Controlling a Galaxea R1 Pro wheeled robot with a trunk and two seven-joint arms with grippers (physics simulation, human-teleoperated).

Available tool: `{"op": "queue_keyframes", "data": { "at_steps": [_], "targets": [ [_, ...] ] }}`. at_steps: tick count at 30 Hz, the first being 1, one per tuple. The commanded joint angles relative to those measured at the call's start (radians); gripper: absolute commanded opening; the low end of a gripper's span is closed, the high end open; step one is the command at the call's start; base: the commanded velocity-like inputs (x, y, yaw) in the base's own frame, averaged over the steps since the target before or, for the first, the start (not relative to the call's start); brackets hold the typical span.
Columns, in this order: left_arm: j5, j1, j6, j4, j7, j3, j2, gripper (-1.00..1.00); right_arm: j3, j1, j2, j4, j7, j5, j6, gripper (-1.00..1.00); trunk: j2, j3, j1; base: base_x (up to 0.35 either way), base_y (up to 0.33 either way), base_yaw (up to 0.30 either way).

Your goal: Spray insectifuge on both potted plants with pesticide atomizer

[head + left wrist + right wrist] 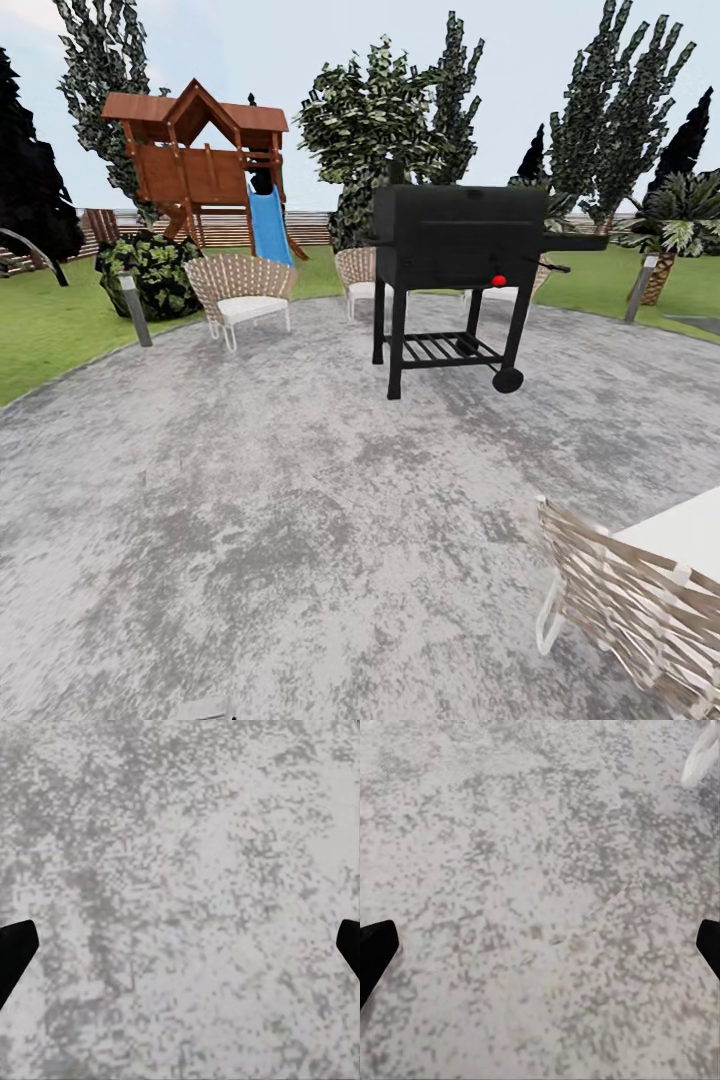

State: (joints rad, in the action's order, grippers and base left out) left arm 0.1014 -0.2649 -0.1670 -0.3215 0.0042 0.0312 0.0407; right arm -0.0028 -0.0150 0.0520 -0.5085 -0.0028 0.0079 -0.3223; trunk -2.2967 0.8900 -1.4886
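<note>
With both pincers released, the left pincer and right pincer hanging over grey paving, and no atomizer or potted plants visible, steer wide of the black grill toward the lawn at the frame's left.

Flat, even daylight fills the head view under a pale overcast sky, with no glare. The black grill casts hardly any shadow on the mottled grey paving. Straight lines bow toward the edges, and the woven chair at 4 o'clock looks stretched. Trees at 1 o'clock are jagged and pixelated. Both wrist views are bright, soft and grainy, the paving texture blurred.
</note>
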Motion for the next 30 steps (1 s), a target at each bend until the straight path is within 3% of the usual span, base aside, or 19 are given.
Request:
{"op": "queue_keyframes", "data": {
  "at_steps": [1, 23, 30],
  "targets": [
    [0.010, -0.001, -0.004, 0.003, 0.000, -0.003, 0.001, 1.00, 0.000, 0.000, 0.000, 0.000, 0.000, 0.001, -0.003, 1.00, 0.000, 0.001, 0.000, 0.269, 0.232, 0.000],
    [0.009, 0.001, -0.005, 0.007, 0.000, -0.008, 0.004, 1.00, 0.000, 0.000, 0.000, 0.001, 0.000, 0.001, -0.003, 1.00, 0.000, 0.001, 0.000, 0.331, 0.042, 0.000],
    [0.008, 0.001, -0.005, 0.007, -0.002, -0.010, 0.004, 1.00, 0.000, 0.000, 0.000, 0.001, 0.000, 0.001, -0.003, 1.00, 0.000, 0.001, 0.000, 0.277, 0.200, 0.000]
  ]
}}
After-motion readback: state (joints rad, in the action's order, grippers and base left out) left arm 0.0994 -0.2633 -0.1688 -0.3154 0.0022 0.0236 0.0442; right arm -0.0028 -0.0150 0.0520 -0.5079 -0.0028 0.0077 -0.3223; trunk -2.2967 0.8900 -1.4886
